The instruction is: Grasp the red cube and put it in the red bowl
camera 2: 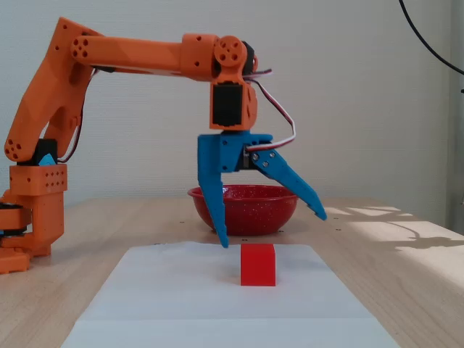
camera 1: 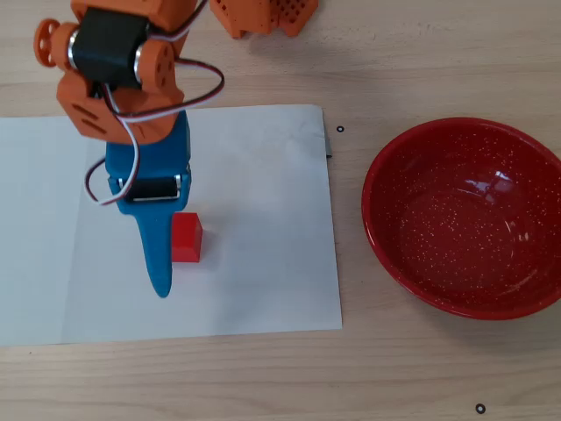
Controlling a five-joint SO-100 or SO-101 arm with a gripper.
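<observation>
- the hand [camera 2: 272, 228] is hanging wide open and holding nothing, one blue finger [camera 1: 159, 254] pointing down just beside the red cube [camera 1: 186, 238].
- the cube is sitting on the white paper [camera 1: 263, 219], not yet between the fingers, it seems.
- risk, i'd judge: closing from here is likely nudging the cube aside rather than gripping it.
- the red bowl [camera 1: 386, 237] is waiting well apart on the wooden surface [camera 1: 394, 79].

Red cube [camera 1: 187, 238], white-speckled red bowl [camera 1: 412, 263], blue claw [camera 2: 272, 228], orange arm [camera 2: 138, 52], white paper [camera 1: 263, 219]
</observation>
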